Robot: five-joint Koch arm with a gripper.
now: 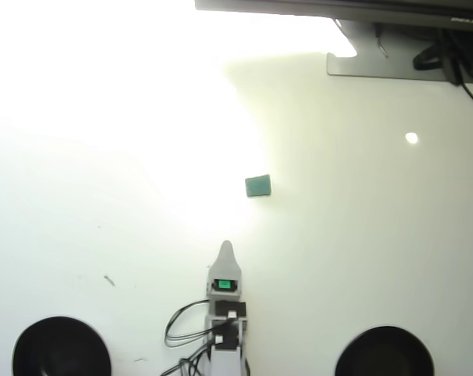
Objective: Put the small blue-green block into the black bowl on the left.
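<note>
The small blue-green block (258, 186) sits flat on the white table (362, 251), all by itself, with nothing touching it. The block is our landmark here. In the overhead view, the robot arm (225, 313) comes up from the bottom edge, below the block and a little to its left. The gripper (225, 247) is the pointed white tip of the arm. It points up toward the block but is apart from it, with bare table between them. Only one pointed tip shows from above, so I cannot tell if the gripper is spread or pressed together. It is holding nothing that can be seen. A small green label sits on the arm below the tip, and black wires (182, 329) loop out on its left side. One black bowl (60, 348) is far down and to the left of the block, at the bottom edge. Another black bowl (385, 352) is far down and to the right of the block. Both bowls are well apart from the block. A very bright glare (103, 102) covers the table up and left of the block.
</note>
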